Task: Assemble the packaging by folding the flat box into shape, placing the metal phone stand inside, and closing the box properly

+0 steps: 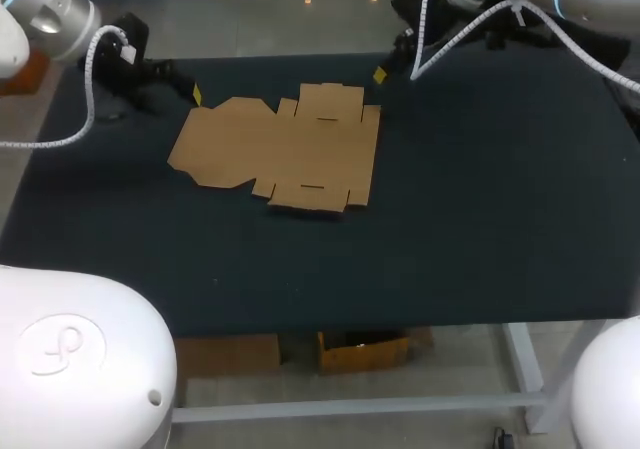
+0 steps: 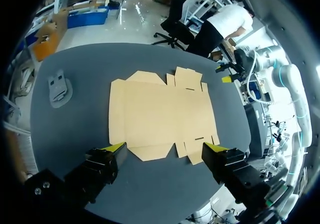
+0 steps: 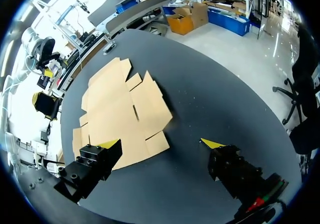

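The left claw (image 2: 164, 146) hangs over the dark counter (image 2: 70, 134) with its two fingers spread wide and nothing held between them. The flat cardboard box (image 2: 160, 112) lies unfolded on the counter just ahead of this claw, its near edge level with the yellow fingertips (image 2: 114, 146) and not touching them. A grey metal phone stand (image 2: 59, 88) lies flat on the counter further ahead, out past one finger of the left claw, well apart from the box. The right claw (image 3: 161, 144) is also spread wide and empty. The same box sits ahead of it and towards one finger, with bare counter under the other finger. From above, both claws hang near the counter's far edge, one at each side of the box, neither touching it
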Robot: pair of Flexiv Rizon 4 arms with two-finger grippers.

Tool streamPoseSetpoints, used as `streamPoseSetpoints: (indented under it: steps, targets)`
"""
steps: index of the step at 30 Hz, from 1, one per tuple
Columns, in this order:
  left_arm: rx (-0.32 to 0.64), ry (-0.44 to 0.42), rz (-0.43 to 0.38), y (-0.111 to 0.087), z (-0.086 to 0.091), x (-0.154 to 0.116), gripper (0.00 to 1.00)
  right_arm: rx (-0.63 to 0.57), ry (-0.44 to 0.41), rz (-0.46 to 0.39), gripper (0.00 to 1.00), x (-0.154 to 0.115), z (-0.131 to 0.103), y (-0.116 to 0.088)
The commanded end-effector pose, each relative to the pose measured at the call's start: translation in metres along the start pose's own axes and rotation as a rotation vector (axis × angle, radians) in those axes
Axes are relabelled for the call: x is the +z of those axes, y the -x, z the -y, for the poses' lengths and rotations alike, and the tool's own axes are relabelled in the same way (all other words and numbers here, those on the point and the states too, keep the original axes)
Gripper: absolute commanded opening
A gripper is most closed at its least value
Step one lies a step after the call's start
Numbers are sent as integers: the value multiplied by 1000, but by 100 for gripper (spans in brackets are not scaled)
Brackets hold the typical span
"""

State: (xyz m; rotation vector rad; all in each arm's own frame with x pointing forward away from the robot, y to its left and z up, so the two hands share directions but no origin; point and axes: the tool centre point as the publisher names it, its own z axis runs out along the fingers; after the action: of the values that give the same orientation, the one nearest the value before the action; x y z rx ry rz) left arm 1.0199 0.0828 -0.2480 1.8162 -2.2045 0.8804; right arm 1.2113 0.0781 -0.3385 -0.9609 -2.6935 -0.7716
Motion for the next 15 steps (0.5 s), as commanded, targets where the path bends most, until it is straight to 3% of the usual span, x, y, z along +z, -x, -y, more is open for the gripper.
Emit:
streamPoseSetpoints:
  steps: [1, 15]
  targets:
    - [-10, 0, 10, 0, -3, -1, 100, -4, -82, -206, 100, 14, -11, 7]
    - [-30, -6, 24, 2, -7, -3, 100, 19, -86, -246, 100, 43, -14, 13]
